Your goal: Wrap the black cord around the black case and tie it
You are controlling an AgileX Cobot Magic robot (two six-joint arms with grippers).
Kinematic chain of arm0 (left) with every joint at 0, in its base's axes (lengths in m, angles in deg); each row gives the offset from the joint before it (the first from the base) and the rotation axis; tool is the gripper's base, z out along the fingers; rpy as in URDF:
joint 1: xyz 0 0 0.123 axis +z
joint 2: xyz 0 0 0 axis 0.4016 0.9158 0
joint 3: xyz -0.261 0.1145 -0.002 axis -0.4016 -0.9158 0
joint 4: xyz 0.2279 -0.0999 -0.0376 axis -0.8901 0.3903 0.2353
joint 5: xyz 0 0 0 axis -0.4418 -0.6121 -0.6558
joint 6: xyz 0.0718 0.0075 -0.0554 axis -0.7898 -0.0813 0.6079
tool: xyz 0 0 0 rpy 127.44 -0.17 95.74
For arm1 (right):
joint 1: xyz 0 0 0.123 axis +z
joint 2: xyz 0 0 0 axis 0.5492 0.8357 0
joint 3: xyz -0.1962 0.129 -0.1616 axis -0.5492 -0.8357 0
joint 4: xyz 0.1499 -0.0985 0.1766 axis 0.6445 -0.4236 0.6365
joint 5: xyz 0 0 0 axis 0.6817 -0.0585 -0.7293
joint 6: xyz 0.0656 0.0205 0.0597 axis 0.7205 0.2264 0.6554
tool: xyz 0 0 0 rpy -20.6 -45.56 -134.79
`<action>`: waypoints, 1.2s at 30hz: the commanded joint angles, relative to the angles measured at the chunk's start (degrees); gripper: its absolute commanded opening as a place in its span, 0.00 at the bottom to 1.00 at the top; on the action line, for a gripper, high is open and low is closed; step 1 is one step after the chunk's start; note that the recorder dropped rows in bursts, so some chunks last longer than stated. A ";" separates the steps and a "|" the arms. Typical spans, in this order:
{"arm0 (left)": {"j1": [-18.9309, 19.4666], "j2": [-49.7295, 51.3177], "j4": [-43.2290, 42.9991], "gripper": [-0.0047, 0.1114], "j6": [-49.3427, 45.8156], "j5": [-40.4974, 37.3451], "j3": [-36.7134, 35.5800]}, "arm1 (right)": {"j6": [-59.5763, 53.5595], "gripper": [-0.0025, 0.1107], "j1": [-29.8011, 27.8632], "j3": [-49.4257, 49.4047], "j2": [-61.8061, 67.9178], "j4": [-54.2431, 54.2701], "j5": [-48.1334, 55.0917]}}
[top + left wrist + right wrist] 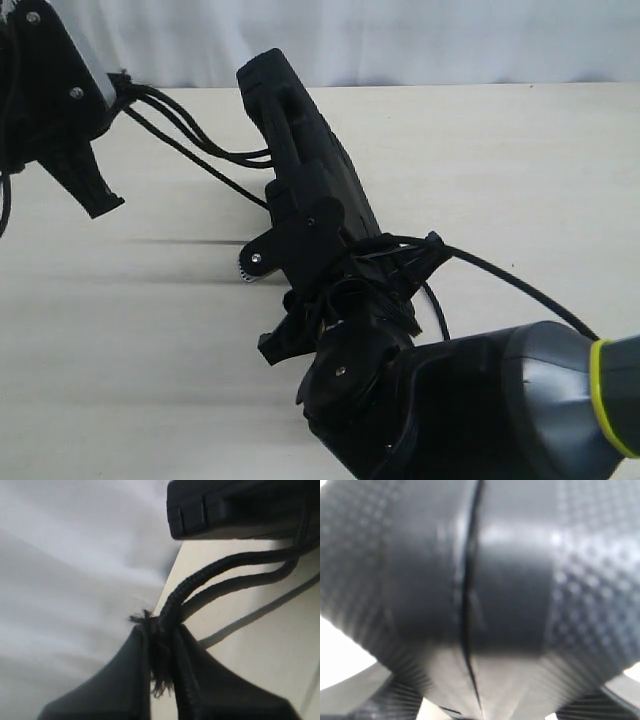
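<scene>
Black cord pinched in raised left tool, right arm low, right tool clamped on tilted black case

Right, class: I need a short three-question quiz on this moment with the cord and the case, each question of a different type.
1. True or false: the left hand is shut on the black cord.
2. What grips the black case? A) the right hand B) the left hand C) neither hand
3. Fill in: the cord's frayed tuft shows between the left hand's ____.
Key: 1 true; 2 A; 3 fingers.
</scene>
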 commanded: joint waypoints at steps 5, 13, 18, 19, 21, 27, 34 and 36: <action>-2.88 0.28 8.48 0.04 1.23 1.06 -0.30 | 1.01 0.06 -0.22 0.17 -0.41 2.45 -2.16; -10.77 4.93 11.33 0.04 5.86 -3.39 -0.30 | 1.01 0.06 0.00 0.17 -0.41 3.91 -6.20; -11.16 7.60 15.47 0.04 16.04 0.90 -0.30 | 1.01 0.06 0.00 0.17 -0.41 3.91 -6.69; -11.16 8.91 15.47 0.04 17.76 0.90 -0.30 | 1.01 0.06 0.00 0.17 -0.41 3.91 -7.41; -11.16 11.72 15.47 0.04 17.73 -0.49 -0.30 | 1.01 0.06 0.00 0.17 -0.41 3.91 -8.54; -11.16 15.05 15.03 0.04 18.54 -0.44 1.26 | 1.01 0.06 0.00 0.17 -0.41 3.91 -9.76; -12.33 15.05 15.03 0.04 24.76 -0.04 6.43 | 1.01 0.06 0.00 0.17 -0.41 3.91 -9.76; -14.96 15.05 13.31 0.04 24.76 0.05 6.43 | 1.01 0.06 0.00 0.17 -0.41 3.91 -9.76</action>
